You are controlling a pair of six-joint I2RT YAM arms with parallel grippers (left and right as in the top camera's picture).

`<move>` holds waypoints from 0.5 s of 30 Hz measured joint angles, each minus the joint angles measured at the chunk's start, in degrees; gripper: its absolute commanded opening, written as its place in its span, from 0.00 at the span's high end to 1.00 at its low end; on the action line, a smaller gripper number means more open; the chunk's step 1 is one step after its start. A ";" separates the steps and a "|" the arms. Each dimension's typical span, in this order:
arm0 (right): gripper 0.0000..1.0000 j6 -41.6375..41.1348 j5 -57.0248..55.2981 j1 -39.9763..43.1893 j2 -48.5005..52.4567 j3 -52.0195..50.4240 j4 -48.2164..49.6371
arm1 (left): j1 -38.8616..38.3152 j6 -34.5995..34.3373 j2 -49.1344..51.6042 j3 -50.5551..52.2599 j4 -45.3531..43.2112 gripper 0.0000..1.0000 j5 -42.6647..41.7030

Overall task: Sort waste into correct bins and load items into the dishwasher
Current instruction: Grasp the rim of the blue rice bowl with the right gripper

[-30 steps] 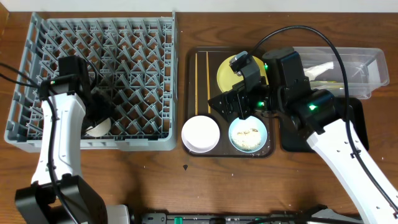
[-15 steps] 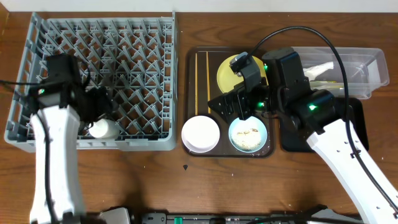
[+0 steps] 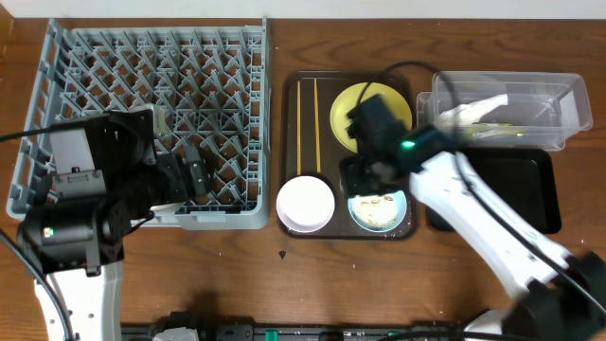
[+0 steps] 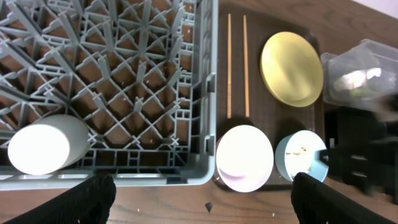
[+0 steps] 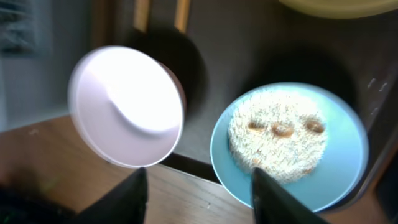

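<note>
The light blue bowl (image 3: 381,210) with rice scraps (image 5: 280,134) sits on the brown tray, the white bowl (image 3: 305,204) to its left. My right gripper (image 3: 371,175) hovers open just above them; its fingers (image 5: 202,199) straddle the gap between the white bowl (image 5: 127,106) and the blue bowl (image 5: 289,149). The yellow plate (image 3: 358,112) and two chopsticks (image 3: 308,118) lie farther back. My left gripper (image 3: 185,178) is open and empty over the grey dish rack (image 3: 142,85). The clear tub (image 3: 507,95) holds the napkin (image 3: 478,106) and wrapper (image 3: 492,131).
A white cup-like item (image 4: 43,144) lies on its side in the rack's front middle cells. The black tray (image 3: 516,189) sits in front of the tub. The brown serving tray (image 3: 292,133) lies between the rack and the bins. Bare wood runs along the table's front.
My left gripper has risen and drawn away from the rack's front edge, leaving the white item in the rack. My right arm has swung, and its gripper now sits nearer the blue bowl.
</note>
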State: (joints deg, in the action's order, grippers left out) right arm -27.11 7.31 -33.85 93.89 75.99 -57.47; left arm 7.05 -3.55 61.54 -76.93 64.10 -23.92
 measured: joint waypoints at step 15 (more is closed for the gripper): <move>0.95 -11.47 -5.64 -2.12 15.74 0.00 3.02 | -0.04 0.63 -0.07 0.00 0.20 0.09 -0.17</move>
State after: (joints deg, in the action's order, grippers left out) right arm -38.59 1.67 -35.97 109.62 75.99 -54.46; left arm 7.01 -2.92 61.47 -76.93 64.29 -24.10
